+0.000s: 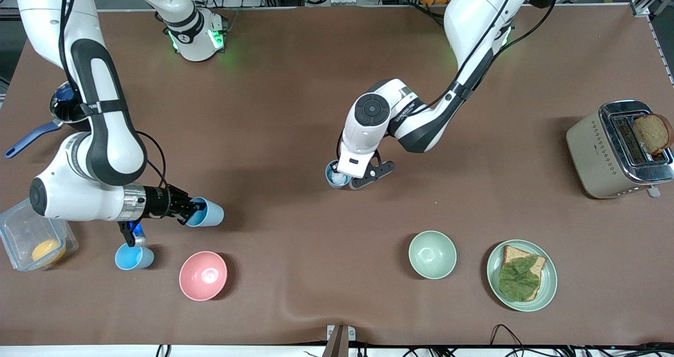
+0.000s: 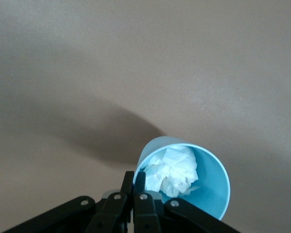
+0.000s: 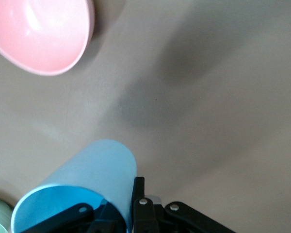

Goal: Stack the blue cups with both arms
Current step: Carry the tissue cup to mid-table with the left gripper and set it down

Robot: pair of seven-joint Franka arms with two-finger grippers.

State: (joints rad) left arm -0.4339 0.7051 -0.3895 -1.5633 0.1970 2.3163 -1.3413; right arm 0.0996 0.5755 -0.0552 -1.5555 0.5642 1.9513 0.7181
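Left tool point(image 1: 352, 180) pinches paper-filled blue cup point(image 2: 184, 179); right tool point(image 1: 188, 209) grips empty blue cup point(image 1: 205, 212).

White arms point(image 1: 105, 151), blk bands, cables.

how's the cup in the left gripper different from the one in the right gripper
The left gripper holds its blue cup upright with crumpled white paper inside; the right gripper holds its blue cup tipped on its side, nothing visible inside. The left one is near the table's middle, the right one above the pink bowl. Both are light blue, gripped by the rim.
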